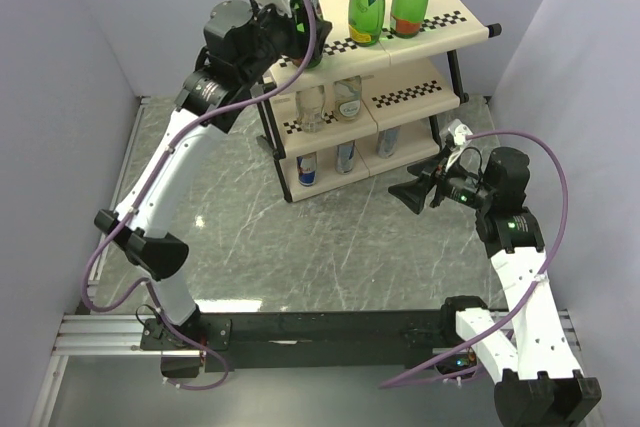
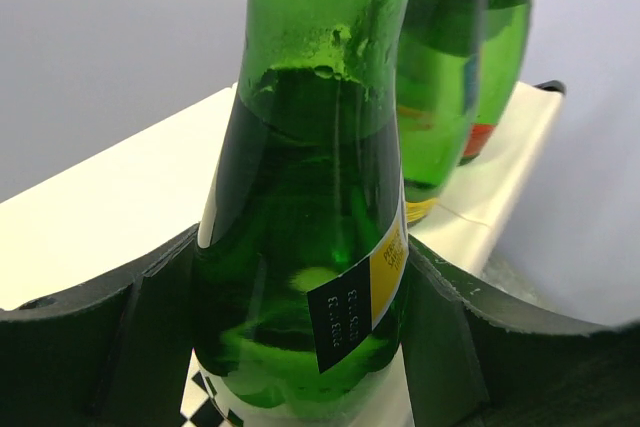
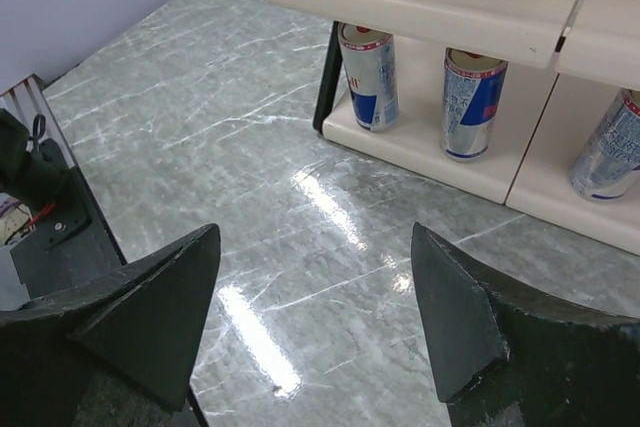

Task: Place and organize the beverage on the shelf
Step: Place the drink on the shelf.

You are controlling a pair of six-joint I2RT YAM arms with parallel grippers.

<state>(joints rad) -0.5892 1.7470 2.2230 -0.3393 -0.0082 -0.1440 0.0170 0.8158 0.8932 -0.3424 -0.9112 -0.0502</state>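
Beverage under grip: one green bottle (image 2: 310, 197), held low on its body by the left pincer (image 2: 300, 347), jaws pressed to both sides, at the left end of the shelf's (image 1: 470, 22) top tier. Other green bottles (image 1: 367, 2) stood further right on that tier, clear bottles (image 1: 347, 97) on the middle tier, and cans (image 3: 470, 102) on the bottom tier. Right pincer (image 3: 315, 247) gaped empty above the worktop (image 3: 200, 147), in front of the shelf's lowest tier. Judged: glass, heavy, stiff, slick, breakable. Best taken at the wide labelled body, not the neck.
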